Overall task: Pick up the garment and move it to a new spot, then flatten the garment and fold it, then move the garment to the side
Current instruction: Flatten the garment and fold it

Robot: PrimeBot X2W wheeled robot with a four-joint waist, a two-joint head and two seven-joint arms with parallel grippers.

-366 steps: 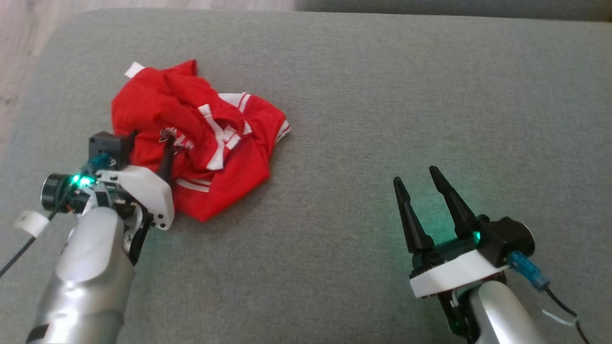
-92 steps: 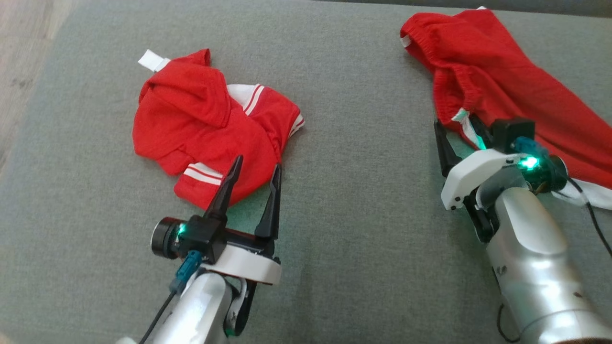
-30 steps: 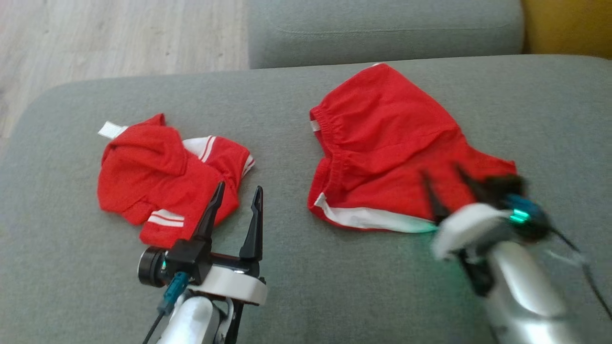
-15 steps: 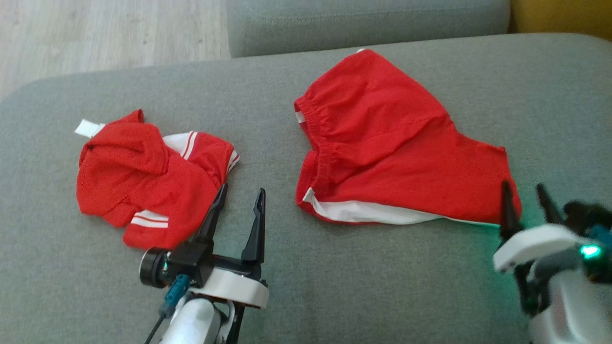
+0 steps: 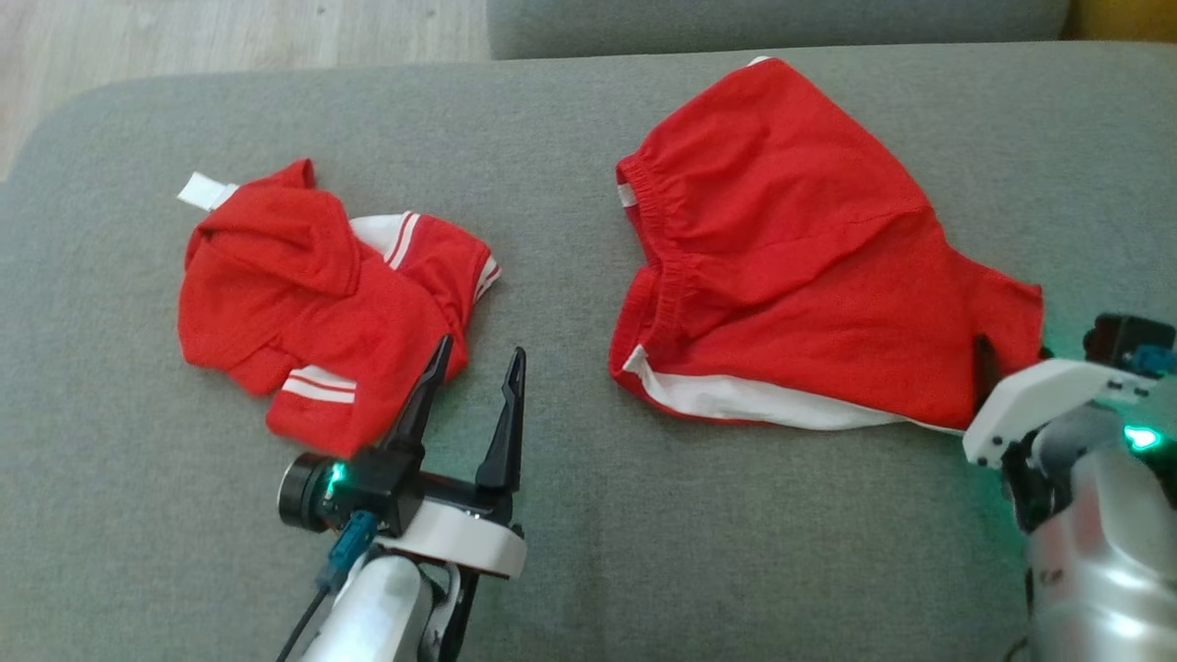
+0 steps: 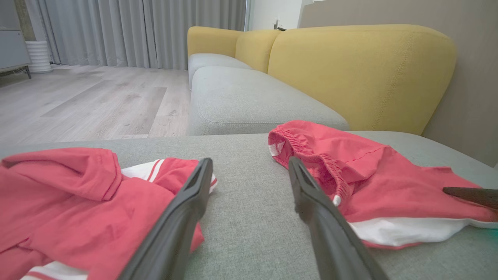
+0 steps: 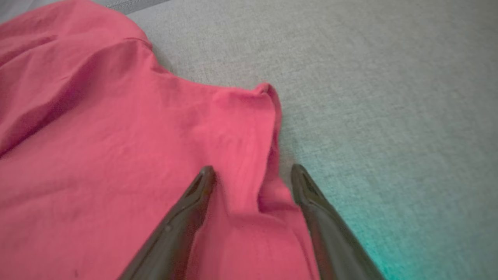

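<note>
The garment (image 5: 800,267), red shorts with an elastic waistband and a white hem, lies spread on the right half of the grey cushion. It also shows in the left wrist view as the garment (image 6: 369,182). My right gripper (image 5: 1011,354) is at its right corner. In the right wrist view the right gripper (image 7: 253,169) is open, its fingers standing either side of the garment's (image 7: 116,136) right edge, with a fold of cloth between them. My left gripper (image 5: 481,349) is open and holds nothing, over bare cushion between the two red pieces, as the left gripper (image 6: 249,161) also shows.
A crumpled red shirt (image 5: 313,294) with white stripes lies on the left of the grey cushion (image 5: 570,184). Wooden floor (image 5: 184,37) lies beyond the cushion's far left edge. Another grey seat (image 6: 249,101) and a yellow backrest (image 6: 362,74) stand behind.
The head camera has shifted. My right gripper has moved forward onto the garment's right corner, so its fingers now flank the edge. The left gripper has stayed open in place.
</note>
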